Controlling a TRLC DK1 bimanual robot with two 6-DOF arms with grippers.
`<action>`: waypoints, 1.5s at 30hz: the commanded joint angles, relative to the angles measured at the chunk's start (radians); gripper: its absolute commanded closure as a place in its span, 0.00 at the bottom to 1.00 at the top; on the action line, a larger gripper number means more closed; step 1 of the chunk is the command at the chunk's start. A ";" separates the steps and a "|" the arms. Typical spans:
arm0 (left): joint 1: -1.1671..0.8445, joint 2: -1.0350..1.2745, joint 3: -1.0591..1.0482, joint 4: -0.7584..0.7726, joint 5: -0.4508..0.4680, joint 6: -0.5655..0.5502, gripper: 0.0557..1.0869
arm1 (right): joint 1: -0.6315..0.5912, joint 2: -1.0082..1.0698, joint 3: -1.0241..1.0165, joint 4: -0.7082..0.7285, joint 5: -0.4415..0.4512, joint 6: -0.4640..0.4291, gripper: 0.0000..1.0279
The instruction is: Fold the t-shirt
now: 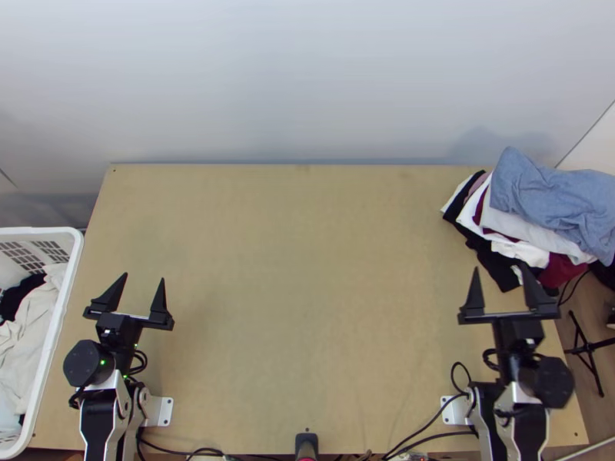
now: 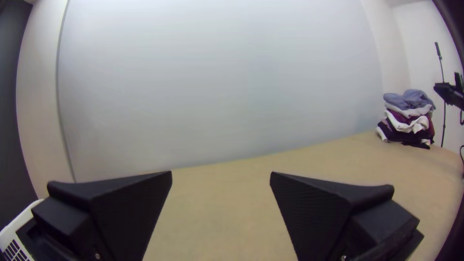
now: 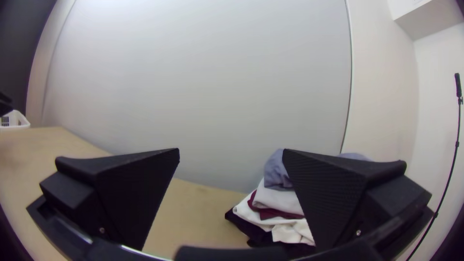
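Near the table's left side, my left gripper (image 1: 141, 292) stands open over the wood, nothing between its fingers; the left wrist view shows the same gripper (image 2: 221, 175) spread wide. My right gripper (image 1: 500, 280) is open at the table's right side, just below the clothes pile in the top view; in the right wrist view the gripper (image 3: 231, 152) holds nothing. A stack of folded garments (image 1: 530, 234) lies at the back right corner, a blue-grey cloth (image 1: 553, 192) on top. Which piece is the t-shirt, I cannot tell.
The light wooden table (image 1: 300, 269) stretches bare between the arms. A white basket (image 1: 65, 307) with white and black cloth inside stands at the left edge. Cables (image 1: 430, 415) run along the near edge. A black stand (image 1: 588, 346) is beyond the right edge.
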 commanded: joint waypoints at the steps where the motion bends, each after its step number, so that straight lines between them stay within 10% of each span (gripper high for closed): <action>1: -0.006 -0.002 -0.020 0.004 -0.003 0.008 0.04 | -0.002 -0.001 -0.149 0.067 0.002 -0.020 0.03; 13: 0.003 0.001 -0.021 -0.001 -0.006 0.002 0.04 | 0.001 0.001 -0.155 -0.065 0.003 -0.157 0.03; 45: 0.005 0.001 -0.020 0.001 -0.006 0.002 0.04 | -0.086 0.004 -0.155 -0.073 0.015 -0.149 0.03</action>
